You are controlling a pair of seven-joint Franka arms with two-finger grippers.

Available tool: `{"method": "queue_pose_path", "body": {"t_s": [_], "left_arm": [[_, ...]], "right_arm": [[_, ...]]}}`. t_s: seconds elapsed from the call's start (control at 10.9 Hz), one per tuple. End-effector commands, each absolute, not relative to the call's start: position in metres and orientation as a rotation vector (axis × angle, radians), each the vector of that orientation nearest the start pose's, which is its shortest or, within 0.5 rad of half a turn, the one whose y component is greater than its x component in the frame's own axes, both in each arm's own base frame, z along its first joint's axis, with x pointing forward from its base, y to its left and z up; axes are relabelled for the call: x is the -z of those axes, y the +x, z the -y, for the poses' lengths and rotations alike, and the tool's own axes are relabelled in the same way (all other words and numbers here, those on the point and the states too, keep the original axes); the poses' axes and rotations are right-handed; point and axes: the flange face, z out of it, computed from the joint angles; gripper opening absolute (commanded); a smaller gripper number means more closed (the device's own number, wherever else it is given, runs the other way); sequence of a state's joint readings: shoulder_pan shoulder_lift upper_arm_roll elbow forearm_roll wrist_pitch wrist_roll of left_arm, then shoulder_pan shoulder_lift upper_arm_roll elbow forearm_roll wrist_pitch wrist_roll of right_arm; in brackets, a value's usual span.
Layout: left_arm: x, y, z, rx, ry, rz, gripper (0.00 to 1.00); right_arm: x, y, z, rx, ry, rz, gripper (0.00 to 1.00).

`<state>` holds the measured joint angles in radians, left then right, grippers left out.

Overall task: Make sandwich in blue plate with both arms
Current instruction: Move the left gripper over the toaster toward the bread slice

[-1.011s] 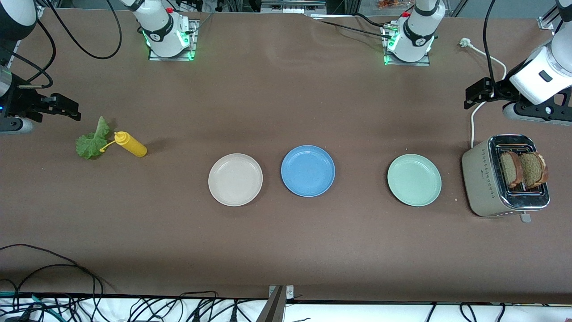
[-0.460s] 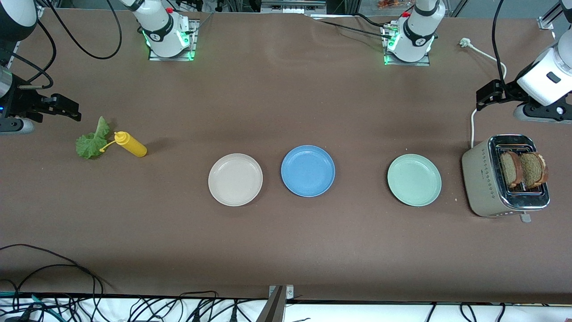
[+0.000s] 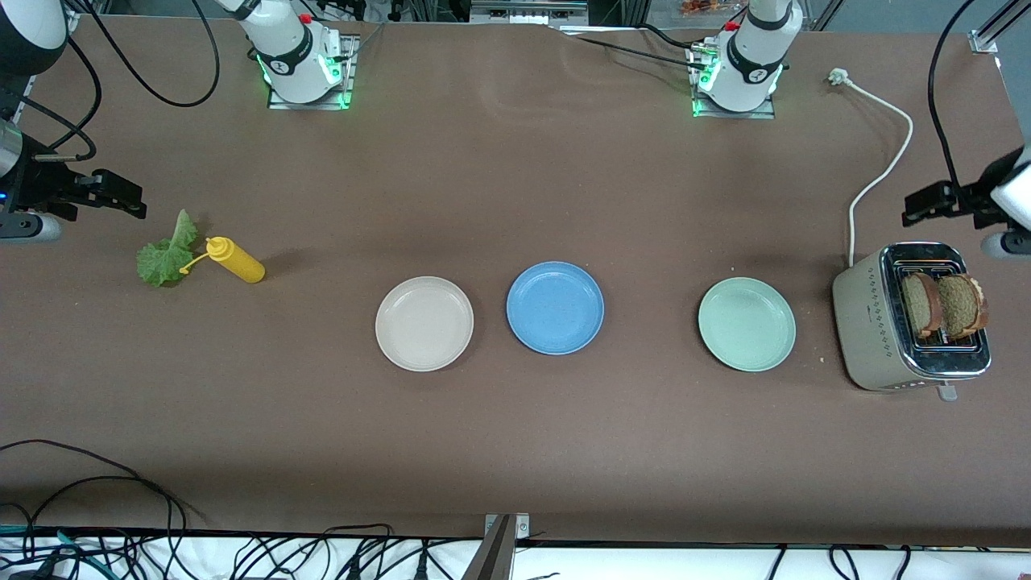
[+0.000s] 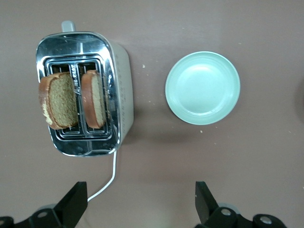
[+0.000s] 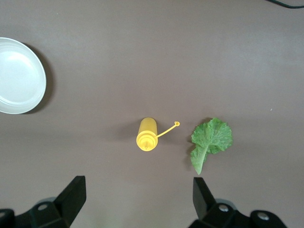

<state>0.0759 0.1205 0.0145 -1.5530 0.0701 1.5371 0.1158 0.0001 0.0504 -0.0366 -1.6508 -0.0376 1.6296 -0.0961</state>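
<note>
Blue plate [image 3: 555,308] bare, between beige plate [image 3: 424,323] and mint-green plate [image 3: 747,324].

Both arms are glossy white with rounded joints, black collar bands and green-lit bases on metal plates, black cables trailing, each ending in a black left gripper [image 4: 138,204] and right gripper [image 5: 137,199].

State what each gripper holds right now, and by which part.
Nothing is held. The left gripper hangs open over the table near the toaster; the right gripper hangs open near the lettuce leaf.
</note>
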Motion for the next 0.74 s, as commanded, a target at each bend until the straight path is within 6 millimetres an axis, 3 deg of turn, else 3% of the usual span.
{"method": "queue_pose_path", "body": {"t_s": [0.0, 0.18, 0.46, 0.64], "left_arm": [[-0.526, 0.623, -0.095, -0.232, -3.058, -0.015, 1.0], [-0.501, 0.637, -0.126, -0.168, -3.056, 0.042, 1.0], [-0.455, 0.651, -0.134, -0.232, -2.959, -0.006, 1.0], [-0.442, 0.652, -0.137, -0.262, -2.955, -0.002, 1.0]], "right_arm": [[-0.564, 0.567, 0.026, -0.123, -3.185, 0.1, 1.0], [-0.564, 0.567, 0.026, -0.123, -3.185, 0.1, 1.0], [-0.564, 0.567, 0.026, -0.123, -3.185, 0.103, 1.0], [-0.564, 0.567, 0.026, -0.123, -3.185, 0.103, 1.0]]}}
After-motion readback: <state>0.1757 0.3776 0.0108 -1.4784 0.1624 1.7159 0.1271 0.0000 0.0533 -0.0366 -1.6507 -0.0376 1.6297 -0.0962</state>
